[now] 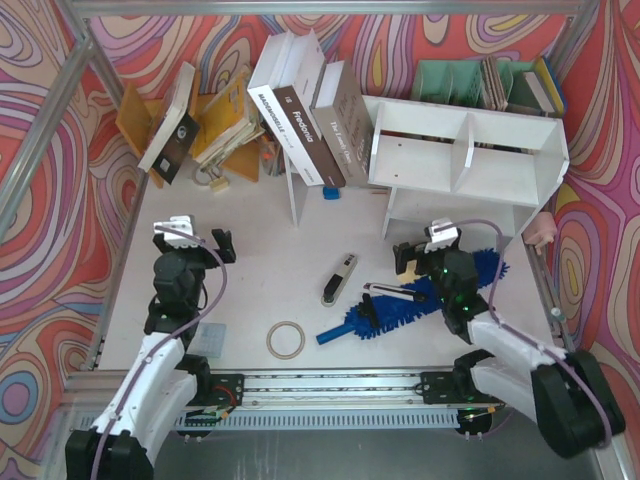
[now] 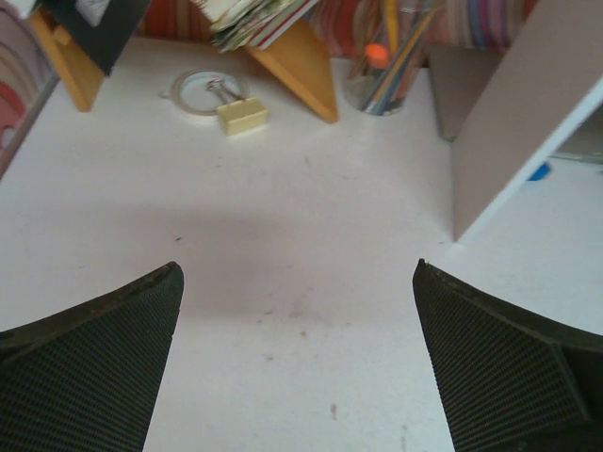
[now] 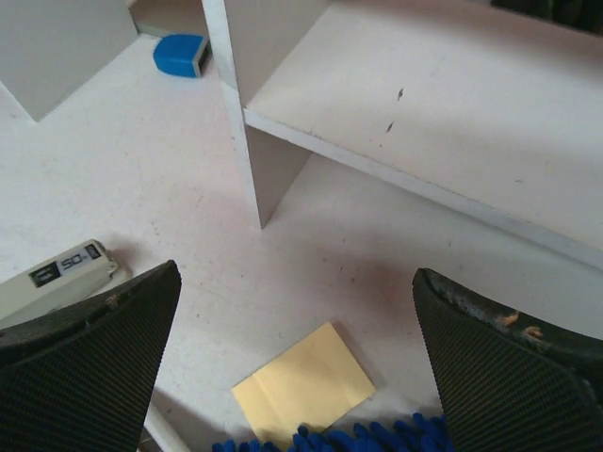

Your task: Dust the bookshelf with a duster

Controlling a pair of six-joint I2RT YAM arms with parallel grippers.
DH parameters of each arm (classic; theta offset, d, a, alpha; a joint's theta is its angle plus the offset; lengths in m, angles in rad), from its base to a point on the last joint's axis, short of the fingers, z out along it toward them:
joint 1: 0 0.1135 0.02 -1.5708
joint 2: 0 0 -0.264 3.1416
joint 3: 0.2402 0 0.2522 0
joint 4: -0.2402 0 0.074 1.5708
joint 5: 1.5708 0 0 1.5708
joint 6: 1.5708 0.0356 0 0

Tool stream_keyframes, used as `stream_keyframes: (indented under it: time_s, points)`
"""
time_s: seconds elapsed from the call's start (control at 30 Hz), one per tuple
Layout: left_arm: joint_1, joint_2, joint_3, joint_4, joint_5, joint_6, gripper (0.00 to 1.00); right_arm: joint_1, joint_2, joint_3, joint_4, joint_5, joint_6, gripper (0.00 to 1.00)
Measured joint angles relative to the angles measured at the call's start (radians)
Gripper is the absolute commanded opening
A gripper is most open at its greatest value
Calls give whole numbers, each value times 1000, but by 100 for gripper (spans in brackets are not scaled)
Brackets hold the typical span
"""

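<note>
Top external: duster [image 1: 385,318] flat, near right, before bookshelf [image 1: 500,170] — right gripper [image 1: 420,258] over it and left gripper [image 1: 192,240] spread wide, empty. Light, floppy head; better gripped at stiff handle [image 1: 335,334] — left end.

1. the bookshelf [image 1: 420,165] was smooth, matt white board, faintly scuffed.
2. the duster [image 1: 395,314] had shaggy blue cloth strands.
3. the surface [image 1: 270,260] was matt white, lightly speckled.
4. the left pincer [image 2: 297,266] bore black, finely cross-hatched pads [image 2: 85,377].
</note>
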Motion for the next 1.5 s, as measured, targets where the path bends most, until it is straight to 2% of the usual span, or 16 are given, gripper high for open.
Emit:
stream_keyframes:
  time_s: [0.27, 0.47, 0.6, 0.73, 0.93, 1.1, 1.17, 1.27, 1.33, 1.4, 1.5]
  points:
    - [-1, -61, 135, -200, 174, -123, 98, 2, -364, 40, -323, -104, 55, 99]
    - [-1, -95, 330, -477, 117, -279, 98, 2, -478, 205, -600, -88, 246, 99]
    - [-1, -124, 422, -642, 94, -324, 98, 2, -486, 287, -728, -22, 412, 99]
    - [-1, -198, 425, -756, 64, -367, 98, 2, -473, 288, -806, -36, 489, 99]
    - [-1, -287, 449, -938, -73, -488, 98, 2, -373, 331, -887, -135, 534, 99]
    - [-1, -202, 525, -1009, -38, -471, 98, 23, -317, 429, -946, -156, 523, 97]
    - [-1, -137, 561, -1030, -27, -452, 98, 73, -292, 462, -957, -126, 515, 96]
    - [-1, -63, 597, -1040, -28, -412, 98, 237, -226, 515, -985, -23, 521, 95]
    - [-1, -54, 599, -1041, -35, -389, 98, 380, -144, 573, -1018, 85, 531, 93]
    - [-1, -57, 599, -1045, -47, -380, 98, 505, -56, 633, -1062, 183, 547, 87]
    - [-1, -65, 599, -1049, -60, -377, 98, 613, 37, 686, -1114, 276, 576, 82]
